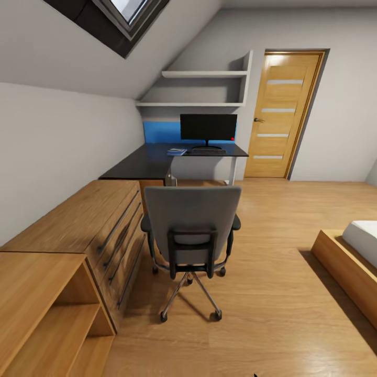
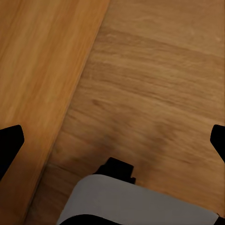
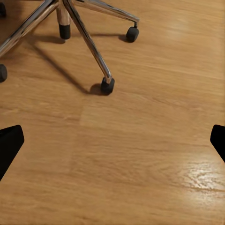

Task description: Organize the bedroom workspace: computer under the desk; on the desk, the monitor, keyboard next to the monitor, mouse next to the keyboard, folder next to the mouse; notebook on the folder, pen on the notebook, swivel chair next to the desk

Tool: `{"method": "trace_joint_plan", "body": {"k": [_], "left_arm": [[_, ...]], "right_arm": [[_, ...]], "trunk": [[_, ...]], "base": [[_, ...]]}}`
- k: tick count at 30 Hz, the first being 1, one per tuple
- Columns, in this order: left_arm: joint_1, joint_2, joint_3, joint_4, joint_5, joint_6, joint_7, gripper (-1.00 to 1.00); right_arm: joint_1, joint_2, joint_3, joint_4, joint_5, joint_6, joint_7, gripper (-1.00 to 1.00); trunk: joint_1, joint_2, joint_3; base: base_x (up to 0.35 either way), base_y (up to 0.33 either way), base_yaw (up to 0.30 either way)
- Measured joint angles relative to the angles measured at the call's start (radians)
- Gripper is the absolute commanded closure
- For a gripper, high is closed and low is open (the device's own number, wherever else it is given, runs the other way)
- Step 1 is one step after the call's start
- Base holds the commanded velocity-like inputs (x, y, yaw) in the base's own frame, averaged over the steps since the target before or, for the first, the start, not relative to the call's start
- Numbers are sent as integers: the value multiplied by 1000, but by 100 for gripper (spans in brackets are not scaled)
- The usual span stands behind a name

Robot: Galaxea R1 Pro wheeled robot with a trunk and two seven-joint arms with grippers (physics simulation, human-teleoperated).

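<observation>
A: Chair status? Swivel chair (image 1: 191,230) sits centre frame in the head view, back turned to the camera, chrome base (image 1: 191,293) on the floor (image 1: 272,293). Seat is hidden behind the backrest, so I can't tell whether the folder is on it.

B: Desk (image 1: 152,159) is straight past the chair, upper centre. Monitor (image 1: 208,127) is upright on it, keyboard (image 1: 208,151) touching or just in front of its stand. Small blue-topped flat item (image 1: 177,152) just left of the keyboard; too small to name. Computer (image 1: 168,178) looks like the grey sliver under the desk edge, mostly hidden by the chair.

A: Arms?

B: Right wrist view has the chair's casters (image 3: 108,86) at the top of its picture, so the chair lies ahead of the right gripper (image 3: 112,140). Fingers (image 3: 9,143) sit at opposite picture edges: spread wide, nothing held. Left gripper (image 2: 112,140) is the same, wide and empty, over floor beside the wood dresser (image 1: 89,220).

A: Nearer arm?

B: Right, I'd judge. It sees the chair base; the left sees floor and cabinet side. Either way both are well short of the chair.

A: Key relation?

B: Chair stands between robot and desk, on the same line. My read: base has to close in and come round to the seat side before any reach.
</observation>
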Motion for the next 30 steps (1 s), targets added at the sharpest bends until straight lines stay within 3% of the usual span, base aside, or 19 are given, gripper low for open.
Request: {"method": "trace_joint_plan", "body": {"k": [7,12,20,21,22,24,26,27,28,30], "left_arm": [[0,-3,0,4,1,3,-1,-100],[-38,-29,0,2,1,15,2,-100],[-221,-102,0,-10,-3,183,9,-100],[-288,-127,0,-10,8,279,10,-100],[-394,-131,-1,-11,3,306,10,-100],[-434,-134,-4,-11,7,352,12,-100],[-517,-134,-4,-5,7,406,11,-100],[-593,-134,-2,23,17,449,8,-100],[-710,-134,-3,27,20,454,7,-100],[-759,-134,-3,33,42,463,5,-100]], "right_arm": [[0,-1,-1,0,0,0,0,-100],[0,-3,-4,-3,3,-2,-1,-100],[-24,-7,-9,-37,0,24,-7,-100],[-82,-8,-16,-64,-6,117,-23,-100],[-134,-8,-11,-70,-5,149,-27,-100],[-173,-9,-16,-77,-17,212,-30,-100],[-242,-18,-27,-83,-52,299,-28,-100],[-312,-47,-50,-85,-153,407,8,-100],[-397,-55,-42,-89,-173,433,23,-100],[-453,-73,-46,-90,-242,506,72,-100]], "trunk": [[27,-49,-22],[46,-84,-38],[77,-140,-62],[81,-147,-66],[84,-154,-68],[92,-168,-75],[100,-182,-81],[104,-189,-85],[107,-196,-87],[115,-210,-94]], "base": [[0,0,0],[0,0,0],[0,0,0],[0,0,0],[0,0,0],[0,0,0],[0,0,0],[0,0,0],[0,0,0],[0,0,0]]}}
